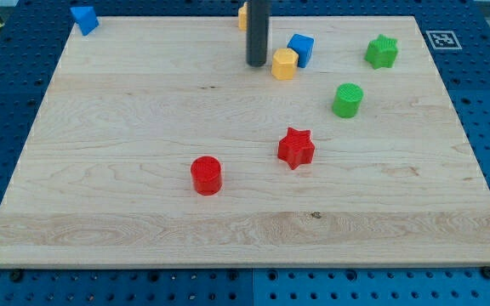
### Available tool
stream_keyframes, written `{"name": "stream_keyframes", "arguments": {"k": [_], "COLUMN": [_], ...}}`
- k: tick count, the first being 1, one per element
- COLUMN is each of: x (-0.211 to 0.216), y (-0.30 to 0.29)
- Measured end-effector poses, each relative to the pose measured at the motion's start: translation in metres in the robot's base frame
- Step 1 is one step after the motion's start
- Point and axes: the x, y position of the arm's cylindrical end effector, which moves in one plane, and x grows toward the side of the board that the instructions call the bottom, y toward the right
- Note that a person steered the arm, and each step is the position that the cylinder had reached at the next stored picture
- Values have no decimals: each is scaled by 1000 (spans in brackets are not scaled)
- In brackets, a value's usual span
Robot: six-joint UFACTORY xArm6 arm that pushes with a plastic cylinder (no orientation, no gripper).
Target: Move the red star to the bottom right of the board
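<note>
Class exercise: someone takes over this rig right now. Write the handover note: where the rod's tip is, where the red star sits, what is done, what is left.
My tip rests near the view's top, just left of the yellow block and touching no block.
The red star sits near mid-board, well below and right of the tip.
Done: nothing visible; the star is not in the bottom right.
Left: bring the tip to the star's upper left, then push it to the view's bottom right.

wooden board (143, 229) | blue pegboard (7, 93) surround | fiducial tag (442, 38)
</note>
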Motion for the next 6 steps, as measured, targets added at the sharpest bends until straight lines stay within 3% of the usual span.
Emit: {"name": "stream_keyframes", "arguments": {"k": [3, 6], "x": [84, 102], "y": [-15, 4]}}
